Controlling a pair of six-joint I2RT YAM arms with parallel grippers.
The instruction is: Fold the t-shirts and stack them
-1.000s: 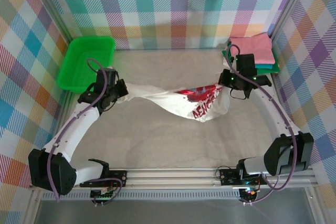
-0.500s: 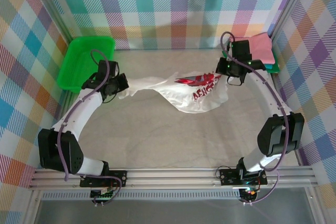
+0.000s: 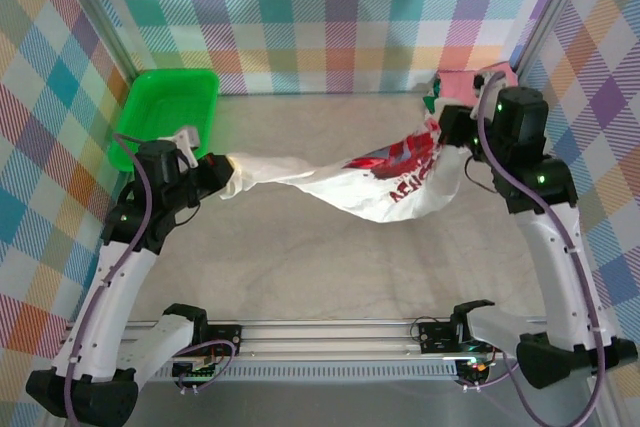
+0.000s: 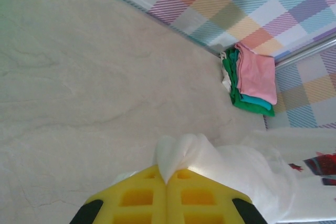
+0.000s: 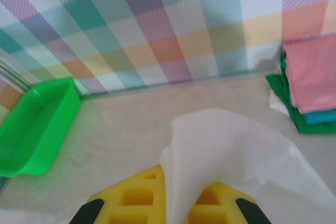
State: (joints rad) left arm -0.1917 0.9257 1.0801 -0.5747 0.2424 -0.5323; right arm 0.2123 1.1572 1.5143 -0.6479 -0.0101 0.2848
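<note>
The white t-shirt (image 3: 330, 179) with its red-and-black print hangs stretched between both arms above the table. My left gripper (image 3: 224, 163) is shut on its left end, where white cloth (image 4: 181, 153) bunches between the yellow fingers (image 4: 136, 195). My right gripper (image 3: 447, 131) is shut on the right end; a white fold (image 5: 220, 145) rises from between its yellow fingers (image 5: 134, 200). The folded pink, teal and green t-shirts (image 4: 252, 80) lie stacked in the far right corner (image 5: 310, 82), partly hidden behind the right arm in the top view (image 3: 462, 82).
A green plastic tray (image 3: 165, 112) sits at the far left by the wall (image 5: 34, 129). Plaid walls enclose the table on three sides. The beige table cover (image 3: 300, 247) lies bare under the hanging shirt.
Both arms have risen and drawn apart, lifting the white t-shirt off the table and stretching it. The right arm swung out to the right; the left gripper mainly rose.
</note>
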